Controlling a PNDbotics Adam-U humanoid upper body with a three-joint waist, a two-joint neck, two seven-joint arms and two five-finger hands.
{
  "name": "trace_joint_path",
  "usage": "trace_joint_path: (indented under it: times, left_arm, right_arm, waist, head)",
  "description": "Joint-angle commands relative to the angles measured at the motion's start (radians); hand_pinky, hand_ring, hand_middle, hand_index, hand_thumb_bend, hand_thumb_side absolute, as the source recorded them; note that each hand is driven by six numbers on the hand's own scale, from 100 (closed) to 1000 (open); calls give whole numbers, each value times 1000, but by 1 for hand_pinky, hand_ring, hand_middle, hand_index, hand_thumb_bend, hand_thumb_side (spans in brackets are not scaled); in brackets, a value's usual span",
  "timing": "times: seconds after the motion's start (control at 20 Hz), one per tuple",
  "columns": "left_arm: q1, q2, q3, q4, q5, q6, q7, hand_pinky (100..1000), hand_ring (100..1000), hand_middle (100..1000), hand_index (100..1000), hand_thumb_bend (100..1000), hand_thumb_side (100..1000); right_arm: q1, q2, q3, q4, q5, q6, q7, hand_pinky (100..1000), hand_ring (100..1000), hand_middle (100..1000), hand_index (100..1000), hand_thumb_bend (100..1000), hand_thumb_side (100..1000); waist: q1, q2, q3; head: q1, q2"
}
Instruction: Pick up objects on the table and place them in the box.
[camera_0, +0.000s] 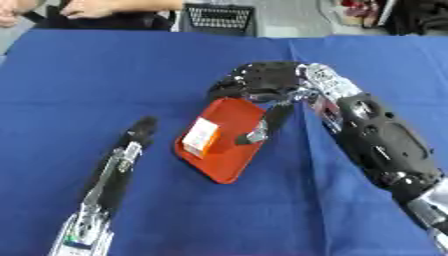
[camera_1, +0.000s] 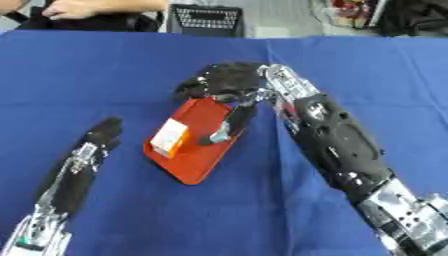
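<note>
Near the middle of the blue cloth-covered table (camera_0: 105, 75): an orange-red tray-like box (camera_0: 229, 150), shallow, rectangular with rounded corners, smooth and plastic-looking, lying flat. Inside it, toward its left end, a small carton (camera_0: 200, 136) with white faces and an orange panel, angular and flat-sided. Over the box's far edge, the right hand (camera_0: 262, 82), black with silver joints, fingers curled down over the rim, thumb reaching down across the box's inner face, so pinching the box between them. Behind it, running toward the lower right corner, the bulky black forearm with glossy shells and a silver metal wrist. Toward the lower left corner, the left hand (camera_0: 136, 132), slim and dark, fingers straight and pressed together, pointing toward the far edge, just beside the box yet apart from it. Faint folds across the cloth.
</note>
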Motion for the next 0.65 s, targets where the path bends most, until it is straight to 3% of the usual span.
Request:
trace_joint_path:
  times: [0.05, 0.3, 0.5, 0.55, 0.65]
  left_arm:
    - [-9, 3, 7, -13, 3, -2, 5, 1000, 1000, 1000, 1000, 198, 1000]
    - [-10, 1, 10, -13, 2, -2, 8, 1000, 1000, 1000, 1000, 197, 1000]
    - [-11, -1, 14, -14, 1, -2, 12, 1000, 1000, 1000, 1000, 198, 1000]
    - [-11, -1, 15, -14, 1, -2, 13, 1000, 1000, 1000, 1000, 197, 1000]
    - [-11, -2, 17, -14, 1, -2, 15, 1000, 1000, 1000, 1000, 197, 1000]
  right_arm:
    - [38, -67, -23, -135, -149, -73, 104, 766, 796, 870, 953, 318, 785]
    - [165, -113, -142, -314, -493, -73, 236, 724, 745, 827, 919, 192, 756]
    - [270, -119, -262, -379, -744, -71, 365, 696, 710, 798, 908, 133, 746]
    - [299, -111, -293, -390, -795, -59, 395, 688, 700, 791, 903, 159, 760]
    - [351, -88, -348, -422, -886, -1, 454, 679, 688, 780, 897, 108, 751]
  waist:
    - [3, -11, -5]
    - [6, -8, -18]
    - [8, -5, -26]
    - [9, -4, -29]
    - [12, -2, -34]
  head:
    - [12, -15]
    - [21, -15]
    - [28, -13]
    - [31, -13]
    - [35, -12]
